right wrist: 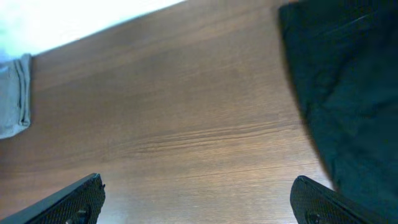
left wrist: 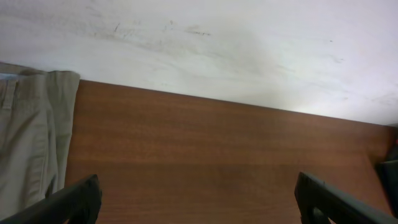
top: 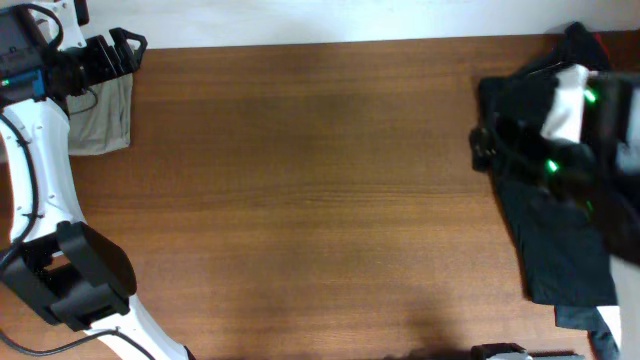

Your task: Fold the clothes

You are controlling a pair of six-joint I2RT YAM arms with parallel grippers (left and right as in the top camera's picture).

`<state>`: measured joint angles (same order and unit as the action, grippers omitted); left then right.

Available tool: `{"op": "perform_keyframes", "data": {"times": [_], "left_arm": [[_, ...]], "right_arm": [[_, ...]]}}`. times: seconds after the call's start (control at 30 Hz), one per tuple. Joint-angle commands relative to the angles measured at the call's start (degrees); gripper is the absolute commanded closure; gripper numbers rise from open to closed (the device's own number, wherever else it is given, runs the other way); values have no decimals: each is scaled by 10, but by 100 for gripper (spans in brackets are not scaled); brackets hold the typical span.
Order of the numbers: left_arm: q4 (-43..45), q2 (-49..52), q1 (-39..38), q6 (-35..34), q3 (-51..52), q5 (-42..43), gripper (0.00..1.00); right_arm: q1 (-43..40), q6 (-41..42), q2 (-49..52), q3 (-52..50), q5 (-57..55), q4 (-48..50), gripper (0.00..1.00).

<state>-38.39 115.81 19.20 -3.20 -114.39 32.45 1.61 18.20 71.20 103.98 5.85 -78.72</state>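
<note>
Leftmost, khaki shorts (top: 100, 115) lying compact, probably folded, at the back corner of the brown surface (top: 300, 200), partly hidden overhead by the left arm (top: 40, 150). Left jaws wide apart, empty, high above the table; waistband seams clear only from the left wrist. Well apart across bare wood, a dark garment (top: 560, 250) laid flat at the right edge, half covered by the right arm (top: 590, 120). Right jaws spread too, gripping nothing, high above the table.
</note>
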Motion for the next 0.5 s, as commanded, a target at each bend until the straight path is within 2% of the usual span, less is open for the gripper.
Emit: {"op": "perform_keyframes", "data": {"times": [0.0,0.13,0.23,0.37,0.47], "left_arm": [[0,-4,2,2,-7,8,1],[0,-4,2,2,-7,8,1],[0,-4,2,2,-7,8,1],[0,-4,2,2,-7,8,1],[0,-4,2,2,-7,8,1]], "right_arm": [[3,1,-113,-76,-69,31,1],[3,1,-284,-288,-80,166,1],[3,16,-427,-509,-76,313,1],[3,58,-557,-703,-74,453,1],[3,63,-618,-793,-64,534,1]]}}
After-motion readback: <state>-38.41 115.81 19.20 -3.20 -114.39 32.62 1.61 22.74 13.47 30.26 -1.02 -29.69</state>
